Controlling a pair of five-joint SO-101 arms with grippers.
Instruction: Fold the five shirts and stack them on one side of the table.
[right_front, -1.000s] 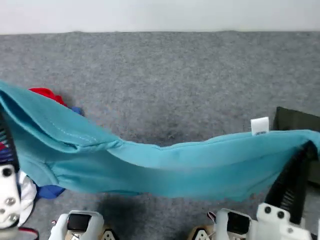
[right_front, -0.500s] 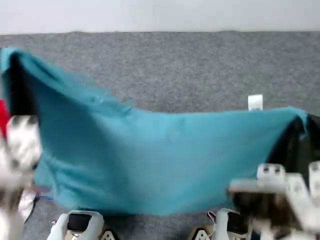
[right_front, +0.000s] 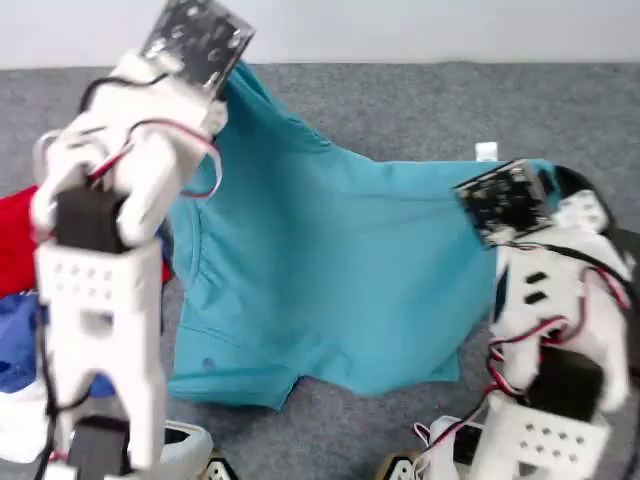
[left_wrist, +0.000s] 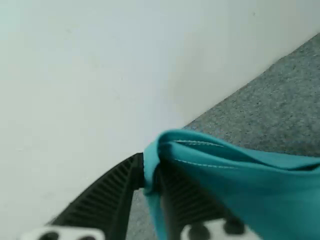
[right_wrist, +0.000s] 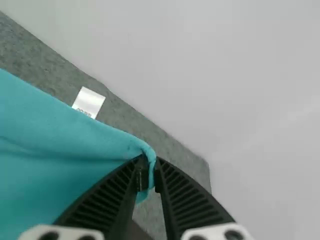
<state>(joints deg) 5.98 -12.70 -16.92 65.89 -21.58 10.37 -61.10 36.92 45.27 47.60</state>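
Between the ribbed jaws of the left gripper (left_wrist: 150, 167), far left, and the right gripper (right_wrist: 149, 169), far right: one pinched corner each of the teal shirt (right_front: 330, 270), which drapes down onto the grey table (right_front: 400, 100). Advised: lower both corners level and taut, clear of the red shirt (right_front: 15, 250) at left.

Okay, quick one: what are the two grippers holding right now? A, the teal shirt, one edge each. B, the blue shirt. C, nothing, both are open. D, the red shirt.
A: the left gripper and the right gripper are each shut on an edge of the teal shirt, which spreads between the two arms.
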